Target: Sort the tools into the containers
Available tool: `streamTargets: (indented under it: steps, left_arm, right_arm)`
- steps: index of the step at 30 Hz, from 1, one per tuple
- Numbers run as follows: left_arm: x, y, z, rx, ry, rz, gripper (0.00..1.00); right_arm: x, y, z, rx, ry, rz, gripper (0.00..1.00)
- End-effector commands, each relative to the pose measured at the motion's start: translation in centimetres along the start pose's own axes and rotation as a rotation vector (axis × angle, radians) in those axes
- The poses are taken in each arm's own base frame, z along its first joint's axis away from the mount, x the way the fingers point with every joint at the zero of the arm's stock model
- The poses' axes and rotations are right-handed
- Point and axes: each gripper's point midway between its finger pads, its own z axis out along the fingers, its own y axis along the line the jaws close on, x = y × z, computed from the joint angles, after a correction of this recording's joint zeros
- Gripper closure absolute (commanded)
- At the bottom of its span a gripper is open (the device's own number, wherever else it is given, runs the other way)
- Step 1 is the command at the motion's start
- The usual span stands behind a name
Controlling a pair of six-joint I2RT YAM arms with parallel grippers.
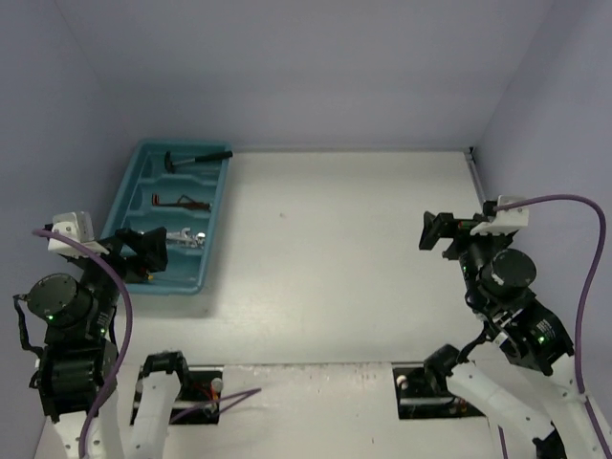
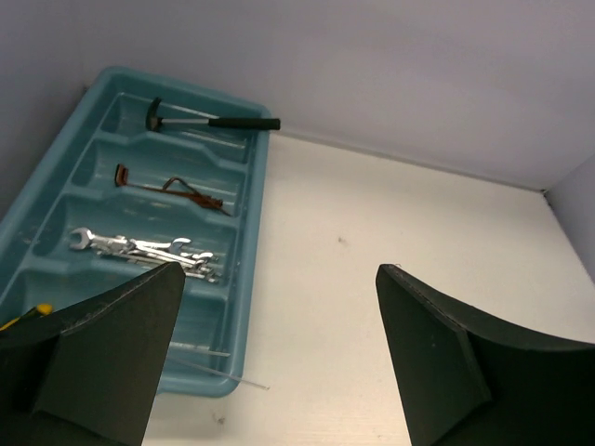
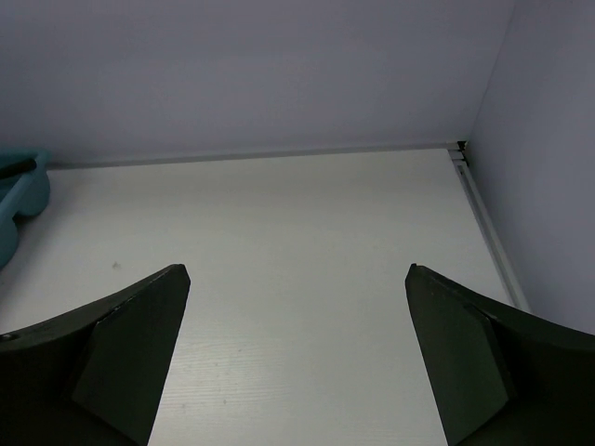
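The long teal tray (image 1: 174, 286) lies at the table's left. Its far compartment holds a black-handled hammer (image 2: 212, 120). The one behind it in line holds thin reddish-brown tools (image 2: 173, 189), and after that come silver wrenches (image 2: 139, 248). In the nearest compartment a bit of a yellow-and-black screwdriver handle (image 2: 30, 313) shows beside my left finger, and a thin metal shaft (image 2: 216, 369) pokes over the near rim. My left gripper (image 2: 279, 271) hangs open and empty above the tray's near end. My right gripper (image 3: 297, 269) is open and empty over bare table at the right.
Walls close the table on the left, back and right, meeting at the back right corner (image 3: 459, 147). The tray's far corner (image 3: 20, 190) shows at the left of the right wrist view. Both arm bases sit at the near edge.
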Motion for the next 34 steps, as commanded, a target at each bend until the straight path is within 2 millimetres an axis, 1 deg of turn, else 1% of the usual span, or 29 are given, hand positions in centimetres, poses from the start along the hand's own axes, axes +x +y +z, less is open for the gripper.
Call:
streamTargets:
  steps: [1, 7, 17, 21, 34]
  left_arm:
    - [1.9, 1.1, -1.0, -0.038, 0.024, 0.045, 0.18]
    - [3.8, 2.3, -2.2, -0.094, 0.047, 0.032, 0.18]
    - [5.8, 3.6, -2.8, -0.153, 0.067, 0.010, 0.18]
    - [5.9, 3.8, -3.0, -0.166, 0.057, -0.006, 0.18]
    - [6.4, 3.9, -2.7, -0.177, 0.088, -0.041, 0.18]
  right_arm:
    - [-0.8, -1.6, -0.6, 0.069, -0.056, -0.015, 0.00]
    - [-0.7, -2.5, -1.4, 0.088, -0.074, -0.008, 0.00]
    - [-0.1, -2.3, -1.9, 0.059, -0.079, -0.002, 0.00]
    - [-0.2, -2.4, -2.0, 0.067, -0.083, 0.001, 0.00]
    - [-0.4, -2.0, -2.0, 0.044, -0.085, 0.004, 0.00]
